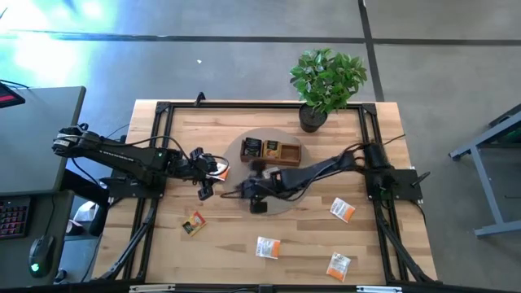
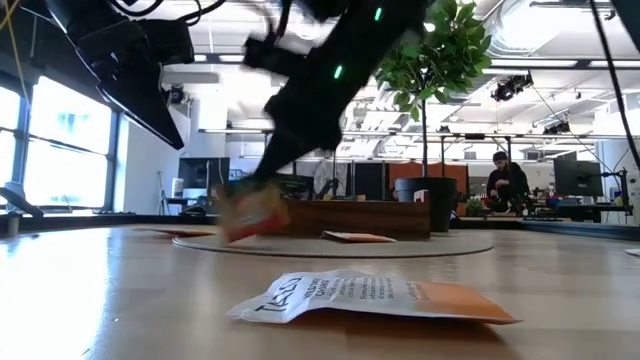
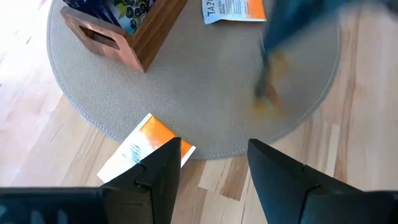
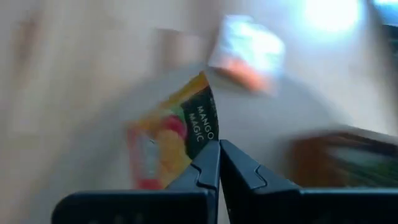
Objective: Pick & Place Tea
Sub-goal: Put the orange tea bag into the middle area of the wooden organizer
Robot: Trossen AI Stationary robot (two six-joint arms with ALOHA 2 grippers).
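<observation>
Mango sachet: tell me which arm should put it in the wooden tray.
Right. The right gripper is shut on the mango sachet, over the mat near the wooden tray. The left gripper is open and empty at the mat's edge, above a white-and-orange sachet.

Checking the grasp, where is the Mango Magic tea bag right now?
The Mango Magic sachet is pinched in the right end effector, above the round grey mat just in front of the wooden tray.

Orange-white tea sachets [image 1: 268,247] lie flat, scattered on wood.
</observation>
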